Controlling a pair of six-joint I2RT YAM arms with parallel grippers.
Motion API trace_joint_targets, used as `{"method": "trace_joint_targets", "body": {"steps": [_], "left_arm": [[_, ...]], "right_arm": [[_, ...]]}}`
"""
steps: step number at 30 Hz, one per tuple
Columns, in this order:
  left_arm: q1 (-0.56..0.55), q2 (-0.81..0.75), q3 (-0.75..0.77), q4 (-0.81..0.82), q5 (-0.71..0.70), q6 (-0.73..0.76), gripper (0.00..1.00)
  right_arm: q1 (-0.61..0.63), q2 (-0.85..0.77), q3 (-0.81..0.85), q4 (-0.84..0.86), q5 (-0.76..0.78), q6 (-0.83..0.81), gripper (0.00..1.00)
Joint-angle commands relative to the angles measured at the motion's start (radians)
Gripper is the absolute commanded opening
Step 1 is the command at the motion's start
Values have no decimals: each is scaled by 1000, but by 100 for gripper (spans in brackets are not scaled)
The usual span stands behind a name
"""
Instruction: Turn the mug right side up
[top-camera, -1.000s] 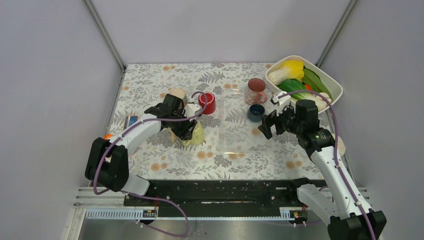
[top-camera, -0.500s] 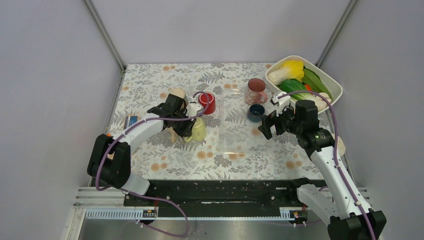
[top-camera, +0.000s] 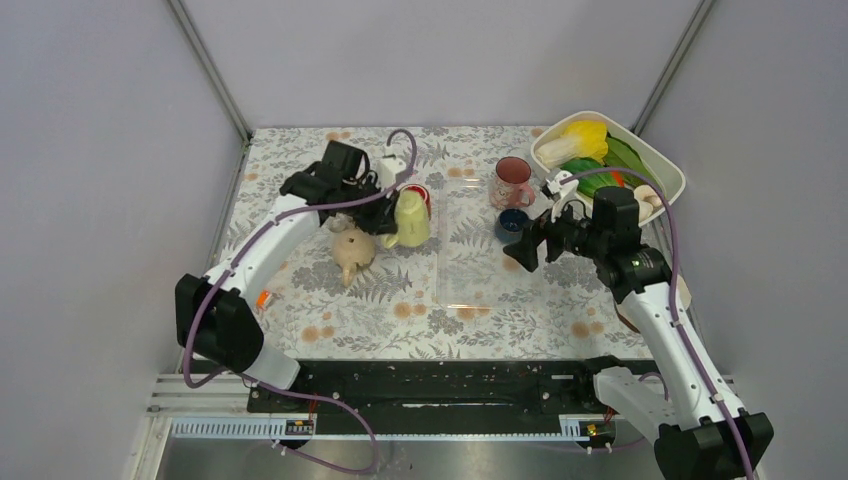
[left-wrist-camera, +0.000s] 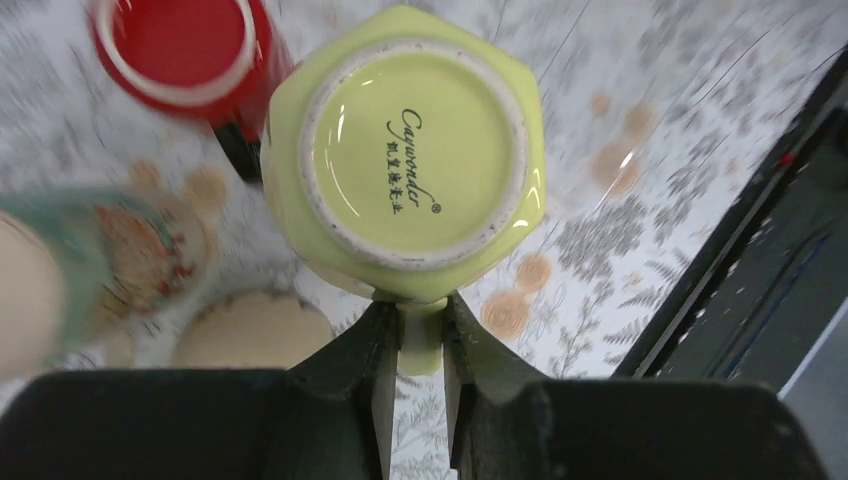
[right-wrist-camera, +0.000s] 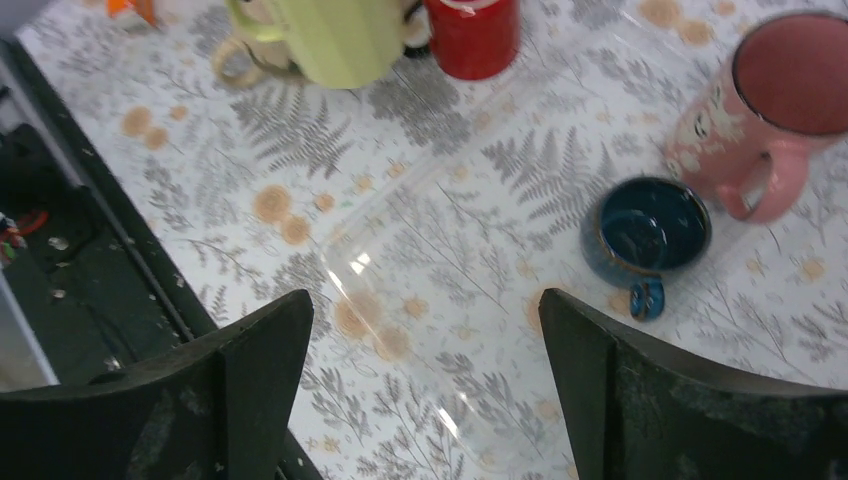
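Observation:
The yellow-green mug (top-camera: 412, 218) hangs above the table next to the red mug (top-camera: 418, 197). My left gripper (top-camera: 388, 214) is shut on its handle. In the left wrist view the mug's (left-wrist-camera: 410, 150) printed base faces the camera and the handle sits pinched between my fingers, gripper (left-wrist-camera: 415, 335). The mug also shows at the top of the right wrist view (right-wrist-camera: 340, 40). My right gripper (top-camera: 525, 248) is open and empty over the clear sheet, near the blue cup; its jaws stand wide apart in the right wrist view (right-wrist-camera: 425, 350).
A beige mug (top-camera: 352, 250) lies on its side left of centre. A pink mug (top-camera: 513, 180) and a small blue cup (top-camera: 512, 222) stand right of centre. A white bowl (top-camera: 672, 172) of vegetables sits at the back right. A clear plastic sheet (top-camera: 478, 262) lies mid-table.
My left arm has lifted the yellow-green mug from beside the beige mug and carried it back and right, next to the red mug. The right gripper moved slightly left.

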Motion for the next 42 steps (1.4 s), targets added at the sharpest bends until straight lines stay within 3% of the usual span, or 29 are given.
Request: {"method": "trace_joint_targets", "body": {"steps": [1, 4, 6, 8, 9, 11, 16, 18, 25, 32, 42], "left_arm": [[0, 3, 267, 65, 235, -95, 0], [12, 39, 369, 110, 338, -207, 0], [36, 44, 340, 246, 427, -362, 0], [71, 33, 249, 500, 523, -590, 0], [87, 26, 186, 736, 571, -733, 0], [116, 24, 76, 1069, 601, -1035, 0], [132, 50, -106, 1644, 589, -1459, 0], [134, 42, -159, 1778, 552, -1530, 0], [132, 21, -276, 2075, 448, -1690, 0], [112, -15, -340, 2114, 388, -1709, 0], [59, 20, -362, 2164, 364, -1718, 0]], "right_arm": [[-2, 36, 99, 144, -248, 140, 92], [-1, 69, 109, 346, -359, 382, 88], [-1, 89, 76, 589, -393, 593, 87], [-1, 123, 15, 840, -399, 815, 85], [-1, 139, -11, 998, -393, 909, 84], [-1, 172, -54, 1160, -369, 1063, 83], [11, 252, -113, 1344, -309, 1242, 81], [28, 274, -139, 1408, -291, 1292, 80], [133, 349, -112, 1368, -269, 1241, 79], [152, 543, -57, 1705, -266, 1501, 69], [202, 636, -11, 1817, -223, 1577, 62]]}}
